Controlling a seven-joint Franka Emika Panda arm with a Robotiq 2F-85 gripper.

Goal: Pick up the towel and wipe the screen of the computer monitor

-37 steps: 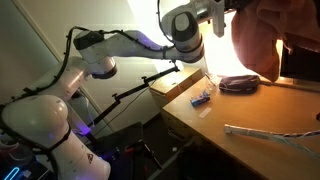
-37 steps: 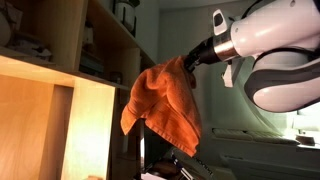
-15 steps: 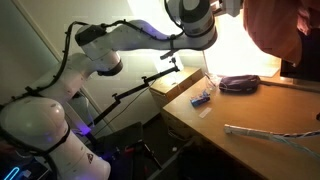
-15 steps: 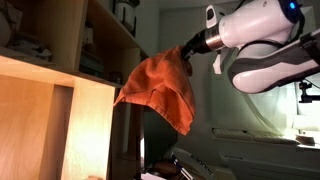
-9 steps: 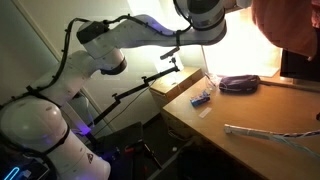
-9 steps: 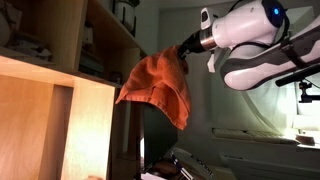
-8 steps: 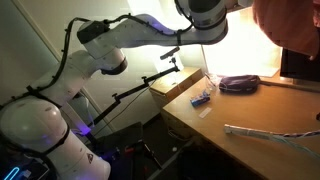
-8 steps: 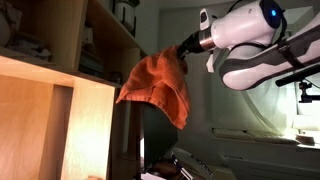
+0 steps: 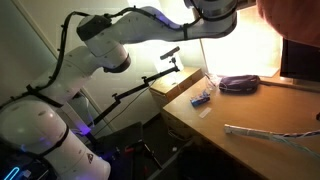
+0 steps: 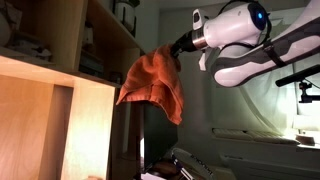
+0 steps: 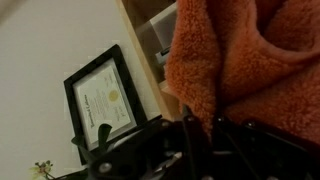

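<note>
An orange fleecy towel (image 10: 152,85) hangs from my gripper (image 10: 178,47), which is shut on its top edge, high in front of the wooden shelves. In an exterior view only the towel's lower edge (image 9: 296,18) shows at the top right, above the dark monitor (image 9: 300,62) on the desk. In the wrist view the towel (image 11: 250,60) fills the upper right and is pinched between my dark fingers (image 11: 200,128). The monitor's screen face is dark.
The wooden desk (image 9: 250,112) holds a dark pouch (image 9: 238,83), a small blue item (image 9: 201,98) and a long white strip (image 9: 270,132). A black jointed arm (image 9: 150,82) stands by the desk. A framed certificate (image 11: 105,100) and shelves (image 10: 90,40) are near.
My arm has lifted the towel higher and further along; in one exterior view it has slid almost out of the top right, in the other it has shifted left and up.
</note>
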